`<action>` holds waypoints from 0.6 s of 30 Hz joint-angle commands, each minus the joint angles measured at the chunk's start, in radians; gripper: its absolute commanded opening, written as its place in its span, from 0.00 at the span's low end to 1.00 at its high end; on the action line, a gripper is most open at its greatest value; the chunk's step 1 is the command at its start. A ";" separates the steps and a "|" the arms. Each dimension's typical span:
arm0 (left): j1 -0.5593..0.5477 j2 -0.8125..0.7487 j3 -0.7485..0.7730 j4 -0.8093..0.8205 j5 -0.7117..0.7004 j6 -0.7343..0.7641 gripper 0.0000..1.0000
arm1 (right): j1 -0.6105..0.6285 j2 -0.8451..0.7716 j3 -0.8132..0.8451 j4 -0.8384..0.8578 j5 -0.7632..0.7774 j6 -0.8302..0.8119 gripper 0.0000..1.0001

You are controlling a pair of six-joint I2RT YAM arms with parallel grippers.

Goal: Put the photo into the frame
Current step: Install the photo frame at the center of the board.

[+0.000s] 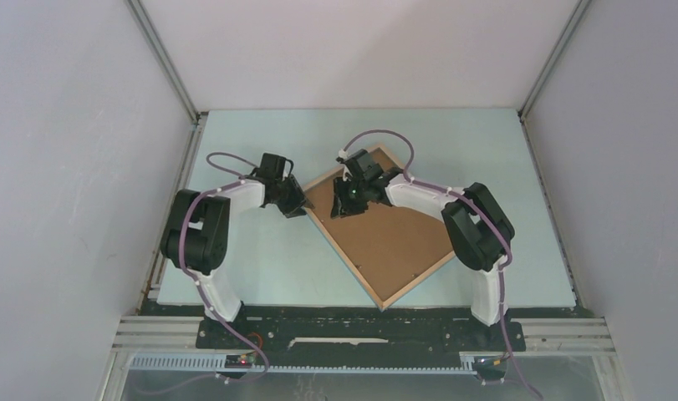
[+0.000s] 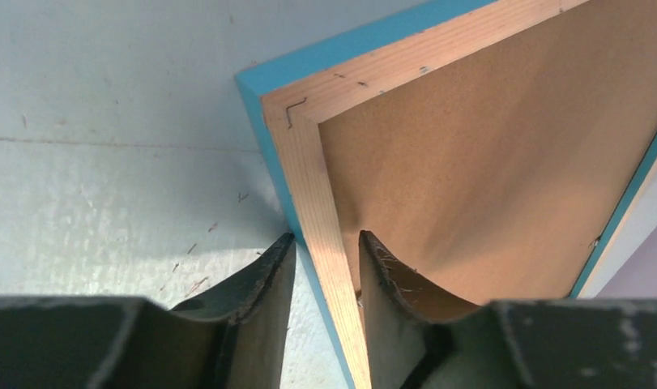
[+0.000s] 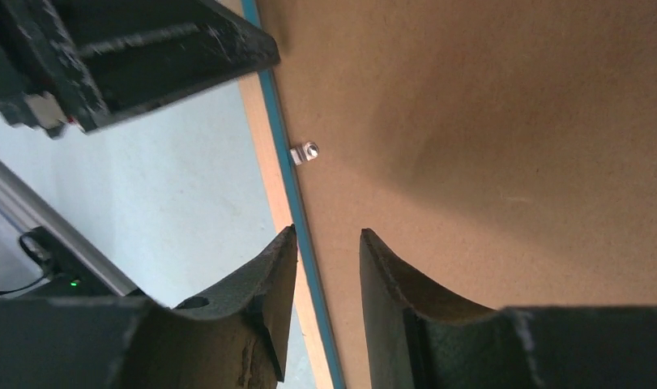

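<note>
Frame (image 1: 419,281) face down on table (image 1: 277,259), backing board (image 1: 394,242) inside, left gripper (image 2: 325,243) half-open astride a rail, right gripper (image 3: 325,239) half-open above the board, grip uncertain.

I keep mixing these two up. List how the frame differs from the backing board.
In look, the frame is a narrow light-wood rim with blue edges, while the backing board is a plain brown sheet. In place, the frame runs around the outside and the backing board fills its middle. Both are rectangular and lie on the table.
</note>
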 commanded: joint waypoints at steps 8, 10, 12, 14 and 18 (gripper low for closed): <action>0.010 0.107 0.114 -0.045 -0.091 0.078 0.21 | 0.017 -0.130 -0.126 -0.122 0.039 -0.089 0.41; 0.009 0.125 0.155 -0.059 -0.098 0.088 0.15 | 0.019 -0.157 -0.163 -0.126 0.042 -0.103 0.41; 0.010 0.154 0.197 -0.078 -0.102 0.095 0.11 | 0.024 -0.169 -0.182 -0.148 0.067 -0.123 0.41; 0.010 0.184 0.231 -0.102 -0.095 0.098 0.06 | 0.042 -0.176 -0.192 -0.173 0.151 -0.157 0.40; 0.009 0.184 0.224 -0.099 -0.089 0.100 0.01 | 0.082 -0.167 -0.194 -0.191 0.240 -0.200 0.40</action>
